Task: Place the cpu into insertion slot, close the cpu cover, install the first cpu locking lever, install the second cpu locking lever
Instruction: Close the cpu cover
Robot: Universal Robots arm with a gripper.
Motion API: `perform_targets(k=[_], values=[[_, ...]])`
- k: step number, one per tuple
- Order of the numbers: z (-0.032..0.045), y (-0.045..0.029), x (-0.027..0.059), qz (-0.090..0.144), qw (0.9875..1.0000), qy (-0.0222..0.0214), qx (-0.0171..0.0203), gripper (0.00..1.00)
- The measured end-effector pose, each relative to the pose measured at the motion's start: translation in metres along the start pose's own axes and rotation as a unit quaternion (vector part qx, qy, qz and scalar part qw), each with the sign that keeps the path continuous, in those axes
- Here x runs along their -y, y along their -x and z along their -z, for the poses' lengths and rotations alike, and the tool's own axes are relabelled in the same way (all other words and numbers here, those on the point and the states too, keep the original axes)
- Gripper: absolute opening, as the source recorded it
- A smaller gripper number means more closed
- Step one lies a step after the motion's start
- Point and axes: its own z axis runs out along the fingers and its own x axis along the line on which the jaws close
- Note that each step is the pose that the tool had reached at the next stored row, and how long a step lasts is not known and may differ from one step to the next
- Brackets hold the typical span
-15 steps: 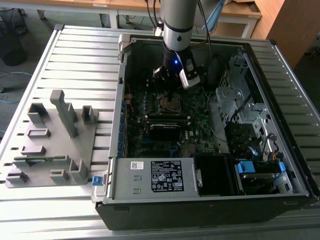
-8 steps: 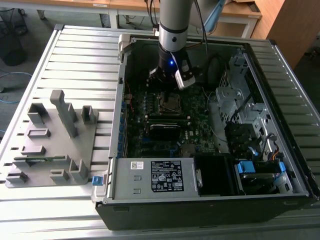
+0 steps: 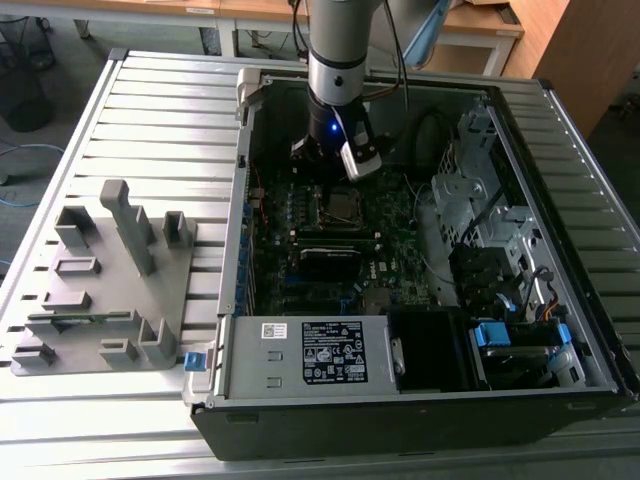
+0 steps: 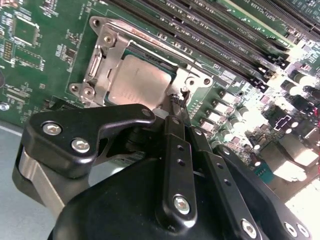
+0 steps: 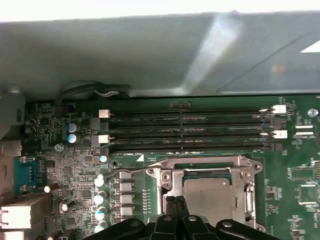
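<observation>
1. The arm (image 3: 338,60) reaches straight down into an open computer case (image 3: 232,250) that lies on a slatted metal table (image 3: 160,110).
2. On the exterior view's left, a grey holder plate (image 3: 100,300) with upright blocks sits on the table, right beside the case.
3. Inside the case, a power supply (image 3: 300,355) with a white label lies along the near wall. The green circuit board (image 3: 400,225) lies beyond it.
4. The cpu (image 5: 207,197) is seated flat in the insertion slot (image 5: 207,173), its silver-grey top facing up.
5. The cpu cover (image 5: 248,190) is down over the cpu, and its metal frame lies around the chip's edges.
6. The gripper (image 4: 176,102) hangs low at one corner of the socket, just beside the cover's frame.
7. Its two black fingers (image 4: 172,150) are drawn in tight together, with hardly any gap at the tips. I cannot tell whether anything thin is pinched between them.
8. In the first wrist view, a thin wire locking lever (image 5: 130,170) runs out from the socket's corner. Its hooked end lies near a row of small capacitors (image 5: 102,200). From here I cannot tell whether it is latched.
9. Four long memory slots (image 5: 190,132) run side by side just past the socket, between it and the grey case wall.
</observation>
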Motion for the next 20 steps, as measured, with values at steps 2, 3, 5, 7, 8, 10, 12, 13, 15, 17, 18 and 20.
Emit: perform_targets(k=[2, 3, 5, 7, 8, 10, 12, 13, 15, 17, 18, 20], values=[[-0.0006, -0.0005, 0.0001, 0.000, 1.0000, -0.0002, 0.0000, 0.11], [-0.0006, -0.0005, 0.0001, 0.000, 1.0000, -0.0002, 0.0000, 0.11], [-0.0007, -0.0005, 0.0001, 0.000, 1.0000, -0.0002, 0.0000, 0.11], [-0.0013, -0.0006, 0.0006, 0.000, 1.0000, -0.0001, 0.0000, 0.11], [-0.0016, -0.0006, 0.0008, 0.000, 1.0000, -0.0001, 0.0001, 0.11], [-0.0018, -0.0006, 0.0008, 0.000, 1.0000, -0.0002, 0.0000, 0.11], [-0.0034, -0.0006, 0.0008, 0.000, 1.0000, 0.0000, 0.0001, 0.11], [-0.0046, -0.0006, 0.0009, 0.000, 1.0000, -0.0001, 0.0000, 0.11], [-0.0062, -0.0007, 0.0010, 0.000, 1.0000, -0.0001, 0.0000, 0.11], [-0.0061, -0.0008, 0.0010, 0.000, 1.0000, -0.0002, 0.0000, 0.11], [-0.0062, -0.0007, 0.0010, 0.000, 1.0000, -0.0002, 0.0000, 0.11], [-0.0062, -0.0010, 0.0009, 0.000, 1.0000, -0.0002, 0.0001, 0.11]])
